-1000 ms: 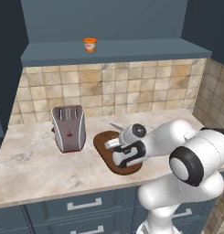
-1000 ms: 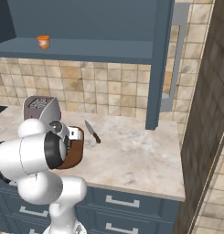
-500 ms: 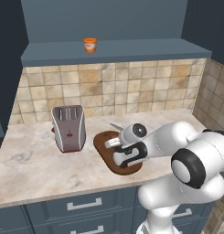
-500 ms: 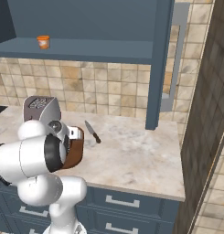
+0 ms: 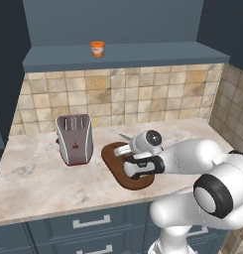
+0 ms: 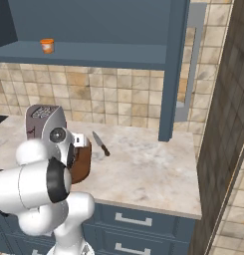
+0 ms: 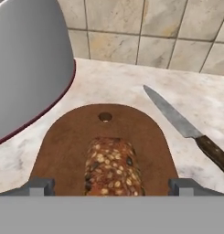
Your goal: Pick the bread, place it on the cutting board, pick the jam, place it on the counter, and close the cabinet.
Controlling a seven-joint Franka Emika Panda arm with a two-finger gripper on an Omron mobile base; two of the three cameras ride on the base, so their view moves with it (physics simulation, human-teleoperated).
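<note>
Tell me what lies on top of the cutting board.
A seeded brown bread lies on the cutting board, between the open fingers. The near end of both is cut off at the bottom of the hand view. The knife lies beside the board, on the counter.

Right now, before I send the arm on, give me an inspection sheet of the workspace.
Surface: counter, beige marbled stone.
Job's things: bread lying on the cutting board; jam up on the open cabinet shelf.
Clutter: toaster left of the board; knife on the counter beside the board.
Grippers: gripper open, fingertips either side of the bread.
Cables: nothing seen.
Surroundings: tiled backsplash, drawers below.
</note>
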